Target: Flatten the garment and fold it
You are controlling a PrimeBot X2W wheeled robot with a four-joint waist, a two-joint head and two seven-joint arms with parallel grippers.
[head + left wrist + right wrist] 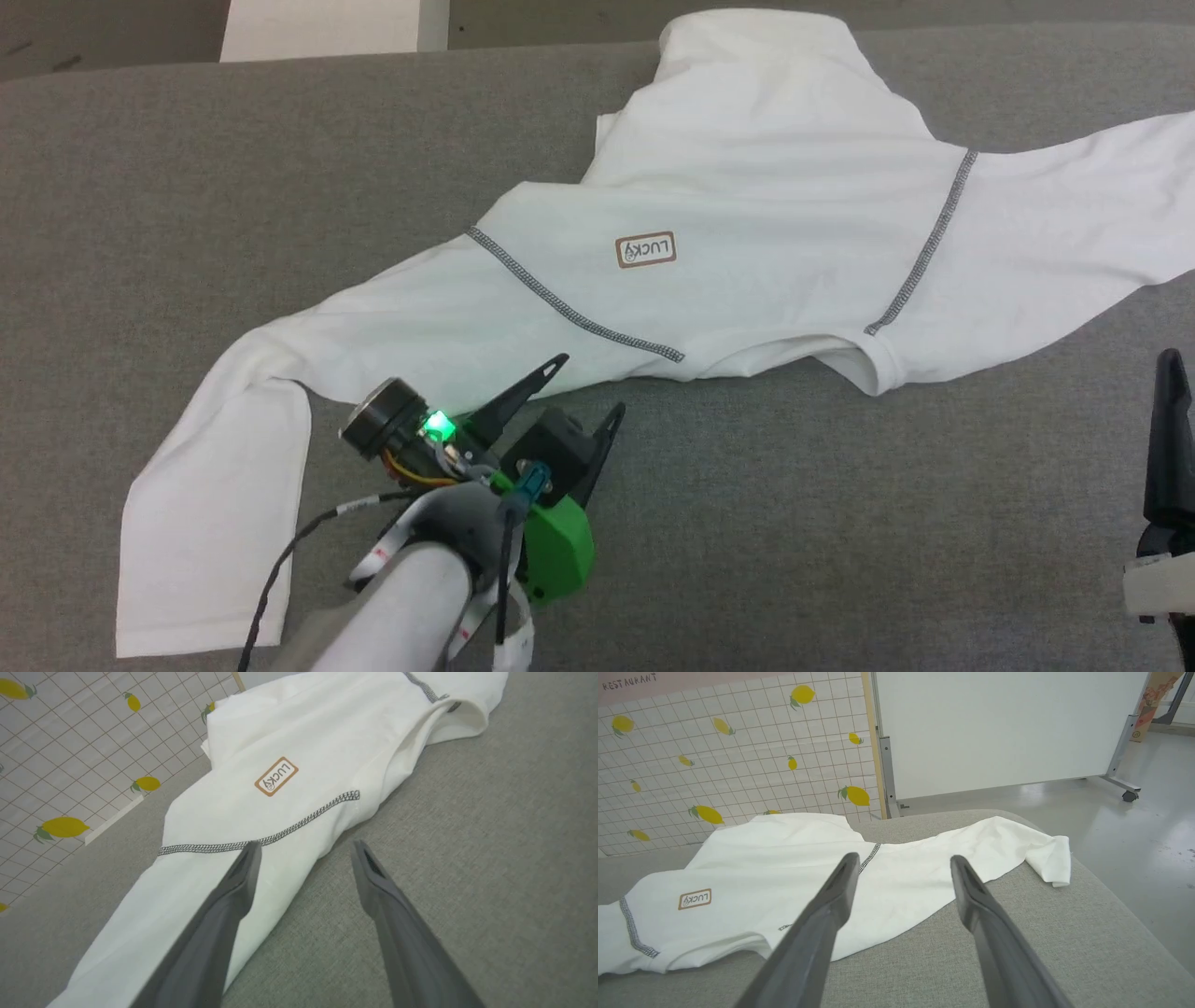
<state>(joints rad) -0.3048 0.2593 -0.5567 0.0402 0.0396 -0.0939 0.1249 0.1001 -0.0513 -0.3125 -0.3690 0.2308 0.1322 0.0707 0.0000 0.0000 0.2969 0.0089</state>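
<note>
The garment (766, 187), a white shirt with grey stitched seams and a brown-bordered LUCKY patch (644, 250), lies spread on the grey table (840, 523). One sleeve trails to the lower left and the other runs off to the right. My left gripper (593, 383) is open at the shirt's near edge, by the left shoulder seam. In the left wrist view one finger (233, 896) overlaps the sleeve (196, 896) and the other is over bare table. My right gripper (904, 857) is open and empty, short of the right sleeve (994, 849). One of its fingers (1172, 439) shows at the right edge.
Behind the table stand a lemon-patterned tiled panel (738, 756) and a white board on castors (999, 728). The table's rounded right end (1106, 905) drops to a glossy grey floor (1148, 826). Bare table (794, 560) lies in front of the shirt.
</note>
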